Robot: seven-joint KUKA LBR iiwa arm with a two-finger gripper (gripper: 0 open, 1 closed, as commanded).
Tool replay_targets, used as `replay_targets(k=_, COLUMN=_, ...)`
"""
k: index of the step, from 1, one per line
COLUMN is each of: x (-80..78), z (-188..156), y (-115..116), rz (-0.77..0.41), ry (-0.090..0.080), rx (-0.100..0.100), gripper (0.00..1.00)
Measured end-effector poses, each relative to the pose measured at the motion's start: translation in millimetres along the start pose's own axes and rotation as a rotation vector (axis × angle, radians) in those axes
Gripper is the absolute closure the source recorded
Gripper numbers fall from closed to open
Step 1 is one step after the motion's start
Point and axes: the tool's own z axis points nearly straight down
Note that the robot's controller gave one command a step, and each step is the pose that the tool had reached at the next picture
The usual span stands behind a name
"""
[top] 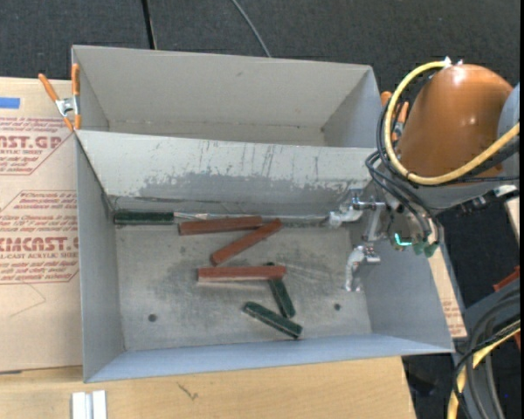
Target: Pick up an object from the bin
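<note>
The closest red-brown stick (pixel 241 273) lies mid-bin, left of my end effector (pixel 350 246), which I see open over the right of the bin (pixel 96 260). I count three red-brown sticks and three dark green sticks (pixel 272 319) in all.

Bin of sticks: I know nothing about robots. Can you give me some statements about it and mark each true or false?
1. Three reddish-brown bars lie on the floor of the bin. True.
2. The gripper holds one of the bars. False: its fingers are open with nothing between them, and it is at the bin's right side, apart from the bars.
3. A dark green stick lies along the back wall at the left. True.
4. All the sticks are heaped in the near left corner. False: they are spread across the middle of the floor.
</note>
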Motion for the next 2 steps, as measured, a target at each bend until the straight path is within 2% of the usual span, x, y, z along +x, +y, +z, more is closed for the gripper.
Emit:
replay_targets(k=1, x=-1.5, z=-4, y=0, rz=-0.001, ry=-0.008, rx=0.001, gripper=0.00)
replay_targets(k=2, x=-3.8, z=45, y=8, rz=0.001, ry=-0.015, rx=0.002, gripper=0.00)
